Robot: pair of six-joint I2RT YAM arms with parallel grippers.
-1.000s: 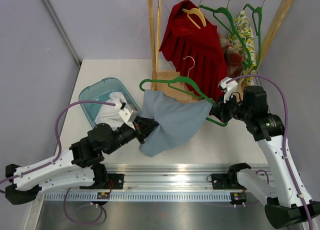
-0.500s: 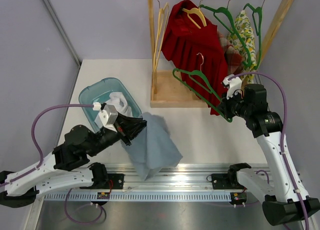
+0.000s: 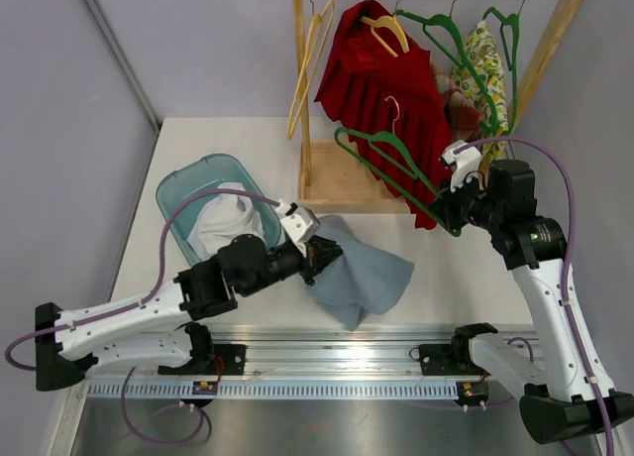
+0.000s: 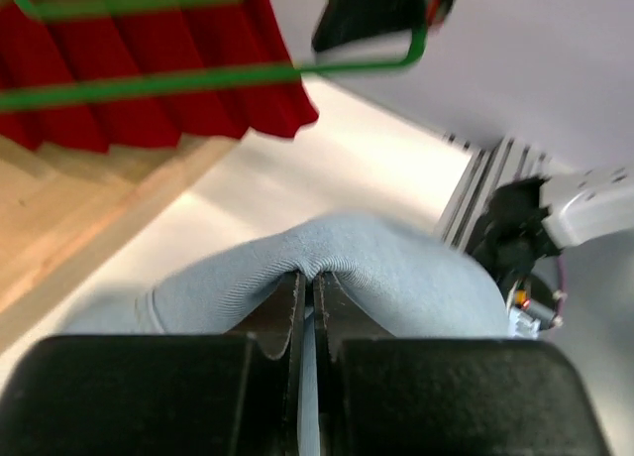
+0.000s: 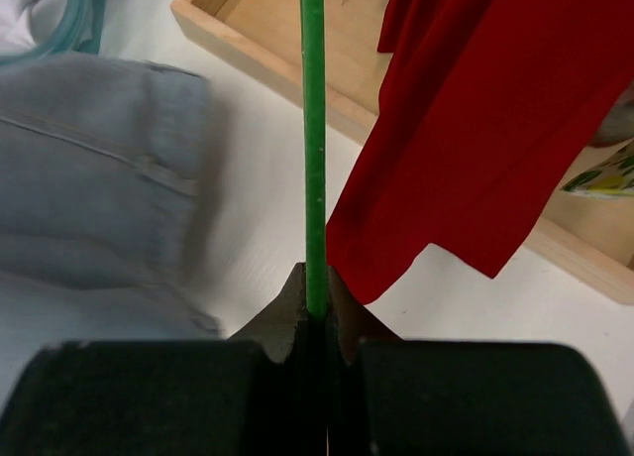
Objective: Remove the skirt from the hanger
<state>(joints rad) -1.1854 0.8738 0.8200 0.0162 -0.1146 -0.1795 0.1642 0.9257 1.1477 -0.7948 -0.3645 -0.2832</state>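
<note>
- My left arm lies low, reaching toward centre frame; its pincer is clamped on the skirt, which is hanging above the counter.
- My right arm is bent and raised at right; its pincer is closed on the hanger.

text: none legible | labels: none | numbers: none

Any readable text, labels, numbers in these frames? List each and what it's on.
None readable.
Skirt, green hanger, red dress, teal tub: no print or labels visible.
Small board on the rail: any marking is too small to read.
</note>
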